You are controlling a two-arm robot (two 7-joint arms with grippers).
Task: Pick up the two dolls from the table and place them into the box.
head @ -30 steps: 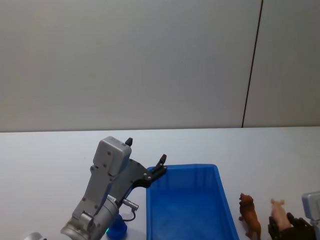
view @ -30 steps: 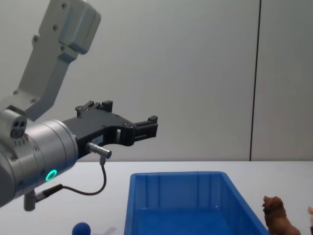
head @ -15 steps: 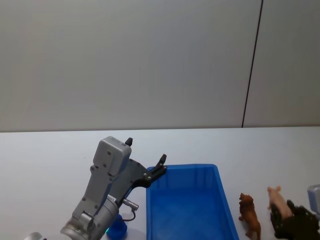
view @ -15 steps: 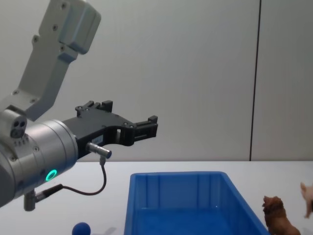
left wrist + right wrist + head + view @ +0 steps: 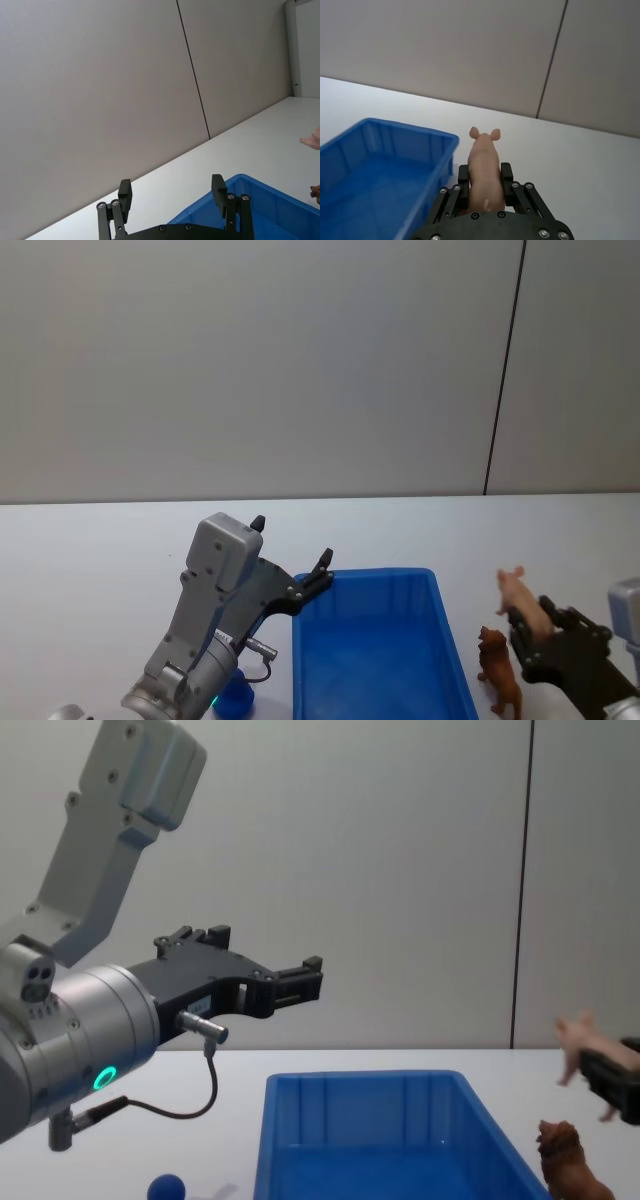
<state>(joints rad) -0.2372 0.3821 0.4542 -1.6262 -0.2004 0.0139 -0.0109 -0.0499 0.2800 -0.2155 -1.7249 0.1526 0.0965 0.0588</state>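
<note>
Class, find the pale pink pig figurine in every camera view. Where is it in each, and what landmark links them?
Head view: pale pink pig figurine, lower right, above the brown animal figurine.
Chest view: pig at the right edge.
Left wrist view: pig's tip beyond the bright blue plastic bin.
Right wrist view: pig centred in the right gripper.
Shared landmark: that bin.

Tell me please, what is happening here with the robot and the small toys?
The right gripper is shut on the pink pig and holds it in the air, just right of the blue box. The brown animal stands on the table below the pig, beside the box's right wall. The left gripper hangs open above the box's far left corner and holds nothing. The part of the box in view is empty.
</note>
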